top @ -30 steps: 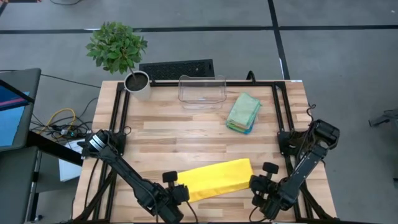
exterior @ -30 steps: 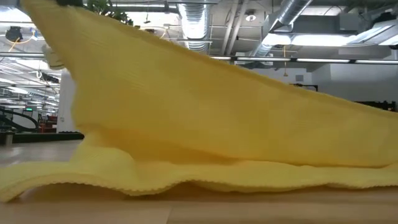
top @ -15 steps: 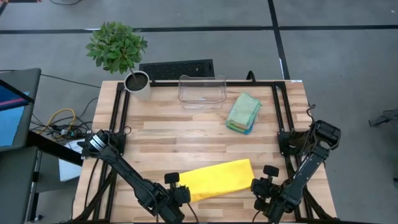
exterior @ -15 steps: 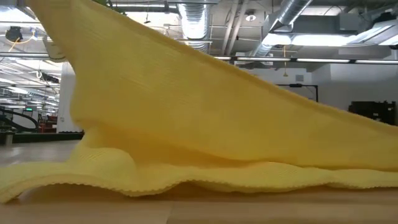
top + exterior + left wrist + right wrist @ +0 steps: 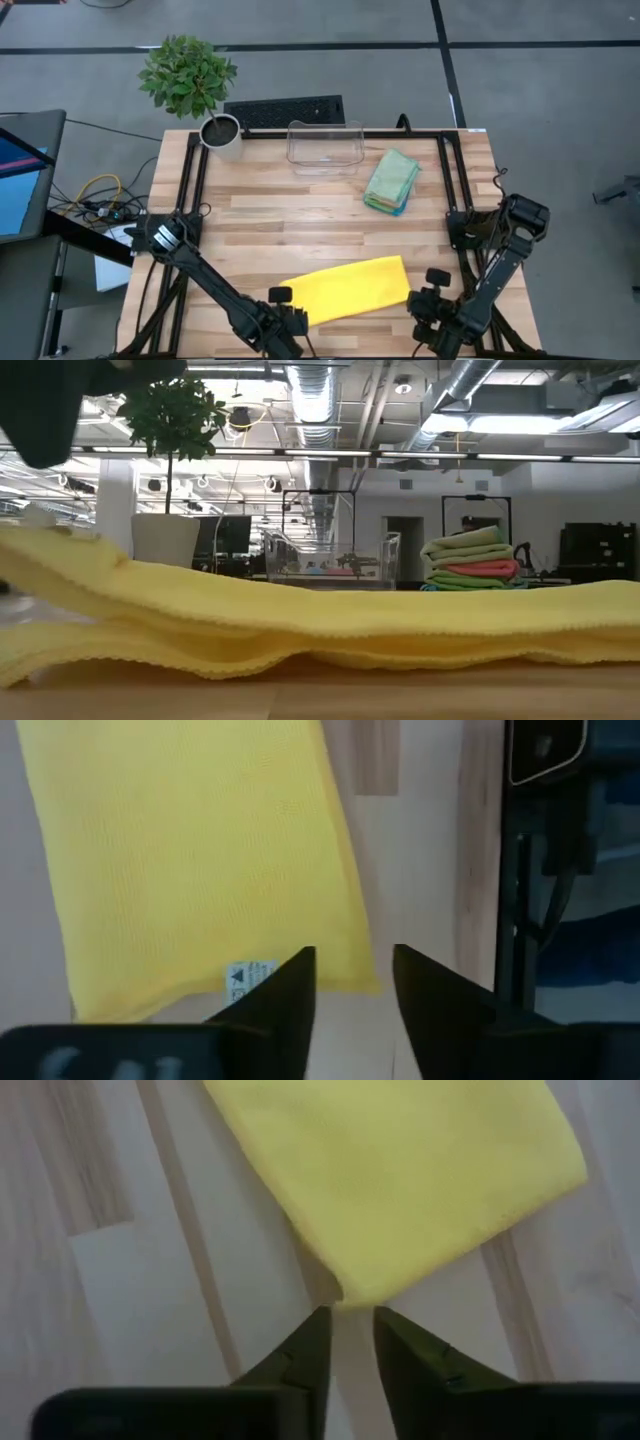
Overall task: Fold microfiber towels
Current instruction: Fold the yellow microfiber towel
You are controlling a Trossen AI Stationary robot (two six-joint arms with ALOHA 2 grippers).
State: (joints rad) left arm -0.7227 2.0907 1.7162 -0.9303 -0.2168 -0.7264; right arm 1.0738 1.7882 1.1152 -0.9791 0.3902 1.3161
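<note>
Both arms reach low over the table's (image 5: 330, 215) near edge. The left gripper (image 5: 352, 982) sits at the yellow towel's left end, fingers parted and empty; the right gripper (image 5: 347, 1338) sits at the towel's right end, fingers slightly apart, holding nothing.

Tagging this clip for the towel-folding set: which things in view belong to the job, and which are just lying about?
Job:
- yellow microfiber towel, folded, flat near the front edge
- stack of folded towels, sage green on top
- left claw, open
- right claw, open

Lying about:
- clear plastic bin
- potted green plant
- black keyboard

Yellow towel (image 5: 348, 289) – soft, matt knit cloth – on smooth pale-wood table (image 5: 300, 215).
</note>
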